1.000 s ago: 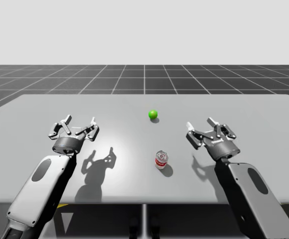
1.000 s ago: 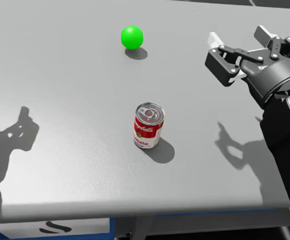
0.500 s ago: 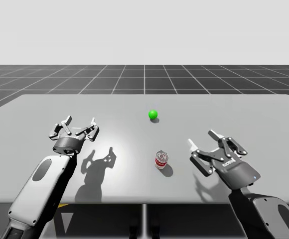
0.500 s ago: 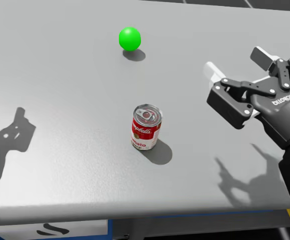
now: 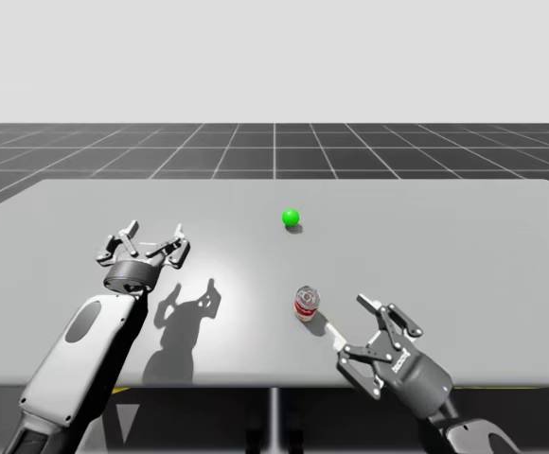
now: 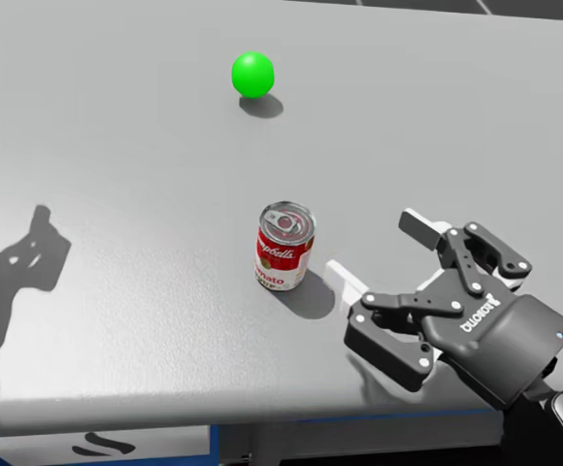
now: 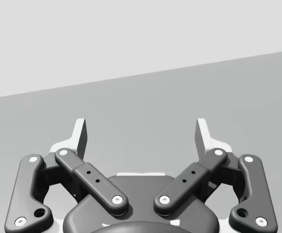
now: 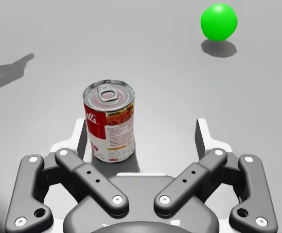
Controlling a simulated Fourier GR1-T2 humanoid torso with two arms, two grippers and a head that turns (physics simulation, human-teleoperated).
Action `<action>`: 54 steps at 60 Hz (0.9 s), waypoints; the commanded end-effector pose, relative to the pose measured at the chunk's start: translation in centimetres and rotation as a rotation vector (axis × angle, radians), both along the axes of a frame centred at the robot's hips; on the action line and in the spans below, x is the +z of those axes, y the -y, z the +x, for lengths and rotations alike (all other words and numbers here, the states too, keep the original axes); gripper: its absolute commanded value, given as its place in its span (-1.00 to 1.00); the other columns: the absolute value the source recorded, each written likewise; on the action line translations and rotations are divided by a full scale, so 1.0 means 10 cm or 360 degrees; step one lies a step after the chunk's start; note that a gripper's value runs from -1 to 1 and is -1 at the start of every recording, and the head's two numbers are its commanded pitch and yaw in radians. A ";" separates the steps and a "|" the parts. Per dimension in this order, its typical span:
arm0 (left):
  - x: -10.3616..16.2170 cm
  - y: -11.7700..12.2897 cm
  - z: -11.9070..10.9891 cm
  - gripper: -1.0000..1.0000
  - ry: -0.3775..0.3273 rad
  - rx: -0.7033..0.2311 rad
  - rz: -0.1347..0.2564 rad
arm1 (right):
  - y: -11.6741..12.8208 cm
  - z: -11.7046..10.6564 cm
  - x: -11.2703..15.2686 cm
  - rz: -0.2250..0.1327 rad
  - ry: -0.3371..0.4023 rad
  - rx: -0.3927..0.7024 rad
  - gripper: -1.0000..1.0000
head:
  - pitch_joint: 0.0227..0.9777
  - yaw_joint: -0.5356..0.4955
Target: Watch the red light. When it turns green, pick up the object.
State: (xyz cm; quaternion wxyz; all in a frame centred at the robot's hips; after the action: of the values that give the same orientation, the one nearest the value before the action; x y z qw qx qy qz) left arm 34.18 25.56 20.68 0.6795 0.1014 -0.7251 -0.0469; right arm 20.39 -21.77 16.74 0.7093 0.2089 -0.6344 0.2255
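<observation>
Right wrist view: the red-and-white can (image 8: pixel 109 121) is seen upright on the grey table (image 8: pixel 29 111), just ahead of the right gripper (image 8: pixel 142 135) and close by one finger. It is not gripped, and the jaws are spread wide. A printed label is wrapped round the can. The green light (image 8: pixel 219 22) is seen well beyond it. The left gripper (image 7: pixel 141 136) is likewise spread wide, above the table.

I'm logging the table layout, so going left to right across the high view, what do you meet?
First the left claw → small green sphere → red-and-white metal can → right claw.
</observation>
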 end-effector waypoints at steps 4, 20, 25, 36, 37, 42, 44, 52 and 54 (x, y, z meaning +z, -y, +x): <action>-0.01 0.01 0.01 -1.00 -0.0002 -0.0001 0.0002 | -0.23 0.02 -0.22 0.0017 -0.0077 0.0109 -1.00 | 0.81 -0.22; 0.00 0.00 0.01 -1.00 0.0002 -0.0001 0.0005 | -0.43 0.19 -0.30 -0.0029 -0.0117 0.0135 -1.00 | 0.82 -0.22; 0.00 0.00 0.00 -1.00 0.0004 -0.0002 0.0004 | -0.47 0.24 -0.32 -0.0044 -0.0130 0.0112 -1.00 | 0.82 -0.22; 0.00 0.00 0.01 -1.00 0.0006 -0.0005 0.0010 | -0.56 0.41 -0.37 -0.0095 -0.0139 0.0074 -1.00 | 0.83 -0.22; 0.00 0.00 0.01 -1.00 0.0006 -0.0004 0.0010 | -0.56 0.42 -0.37 -0.0095 -0.0141 0.0079 -1.00 | 0.83 -0.22; 0.00 0.00 0.00 -1.00 0.0007 -0.0003 0.0009 | -0.63 0.49 -0.38 -0.0109 -0.0145 0.0092 -1.00 | 0.83 -0.22; 0.00 0.00 0.00 -1.00 0.0007 -0.0003 0.0010 | -0.64 0.51 -0.37 -0.0112 -0.0143 0.0093 -1.00 | 0.83 -0.22; 0.01 0.00 0.00 -1.00 0.0010 -0.0006 0.0010 | -0.70 0.57 -0.38 -0.0126 -0.0148 0.0112 -1.00 | 0.82 -0.21; 0.01 0.00 0.00 -1.00 0.0011 -0.0006 0.0010 | -0.71 0.58 -0.38 -0.0126 -0.0152 0.0116 -1.00 | 0.82 -0.21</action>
State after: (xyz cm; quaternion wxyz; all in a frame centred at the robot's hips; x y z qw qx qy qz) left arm 34.15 25.56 20.73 0.6773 0.1026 -0.7268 -0.0497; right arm 25.50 -15.28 13.15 0.7362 0.2149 -0.5863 0.2609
